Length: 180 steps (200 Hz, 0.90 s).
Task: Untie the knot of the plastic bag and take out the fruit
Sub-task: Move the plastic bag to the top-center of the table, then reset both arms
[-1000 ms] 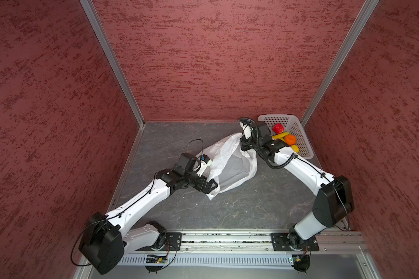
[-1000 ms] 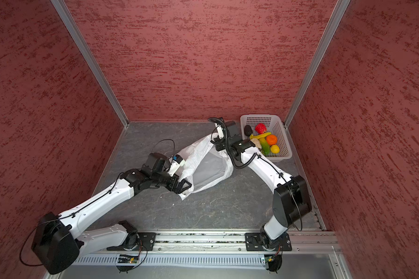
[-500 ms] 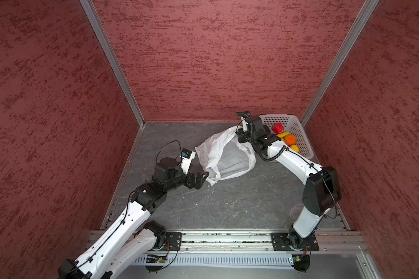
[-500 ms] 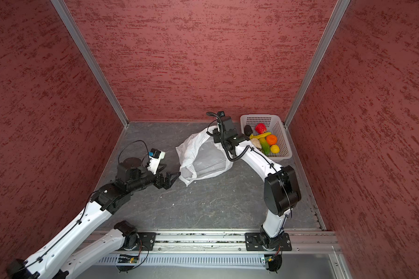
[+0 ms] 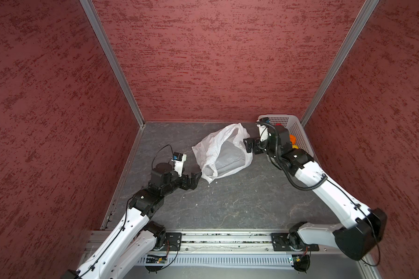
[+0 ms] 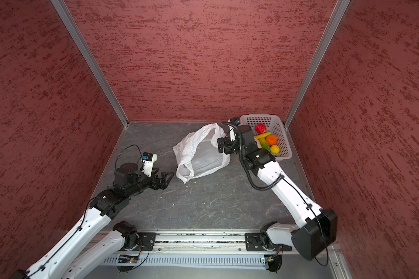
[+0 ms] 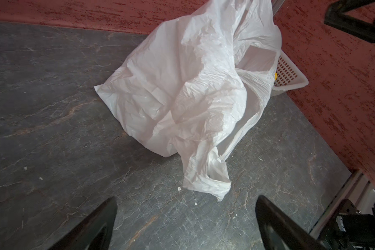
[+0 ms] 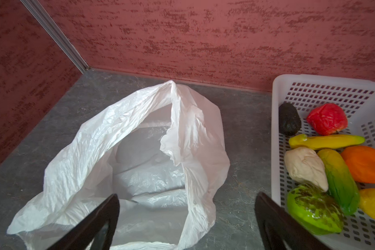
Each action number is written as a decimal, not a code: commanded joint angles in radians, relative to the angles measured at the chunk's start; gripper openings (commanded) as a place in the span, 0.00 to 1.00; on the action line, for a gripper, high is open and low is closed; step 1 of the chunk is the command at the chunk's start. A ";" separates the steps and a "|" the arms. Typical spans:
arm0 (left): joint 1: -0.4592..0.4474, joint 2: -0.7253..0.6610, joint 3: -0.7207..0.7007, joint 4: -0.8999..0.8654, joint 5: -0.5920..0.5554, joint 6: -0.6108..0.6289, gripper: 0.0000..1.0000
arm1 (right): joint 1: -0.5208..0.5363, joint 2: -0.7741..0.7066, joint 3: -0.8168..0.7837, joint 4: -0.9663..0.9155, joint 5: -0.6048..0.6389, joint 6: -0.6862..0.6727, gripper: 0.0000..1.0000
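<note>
Jaws on both arms gape; plastic bag (image 5: 212, 147) lies open between them.

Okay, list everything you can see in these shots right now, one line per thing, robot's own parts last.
plastic bag: one, translucent white, lying open mid-back on the table; no fruit visible inside.
basket: one, white perforated, back right corner, beside the bag.
fruit: eight pieces, brown-black, red, two yellow, whitish, yellow-green, orange, green; all in the basket.
table: one, dark grey, marbled.
walls: three, red textured, around the table.
left hand: one, black, open and empty, just short of the bag's near end.
right hand: one, black, open and empty, above the bag's mouth by the basket.
</note>
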 commanded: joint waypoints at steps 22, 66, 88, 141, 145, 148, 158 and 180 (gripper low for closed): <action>0.059 -0.047 -0.048 0.047 -0.154 0.006 1.00 | -0.135 -0.133 -0.207 0.054 -0.090 -0.005 0.98; 0.173 -0.021 -0.117 0.218 -0.138 0.079 1.00 | -0.343 -0.168 -0.351 0.211 -0.146 -0.062 0.98; 0.267 0.044 -0.161 0.334 -0.086 0.077 1.00 | -0.443 -0.155 -0.437 0.353 -0.151 -0.074 0.99; 0.394 0.224 -0.233 0.664 -0.062 0.117 1.00 | -0.574 -0.044 -0.627 0.779 -0.181 -0.043 0.98; 0.398 0.237 -0.240 0.692 -0.064 0.122 1.00 | -0.579 -0.033 -0.636 0.806 -0.176 -0.042 0.98; 0.401 0.247 -0.246 0.714 -0.067 0.127 1.00 | -0.581 -0.028 -0.646 0.829 -0.173 -0.042 0.98; 0.411 0.278 -0.266 0.787 -0.074 0.137 1.00 | -0.586 -0.012 -0.690 0.930 -0.165 -0.050 0.98; 0.422 0.345 -0.307 0.960 -0.076 0.166 1.00 | -0.592 0.035 -0.779 1.145 -0.155 -0.067 0.98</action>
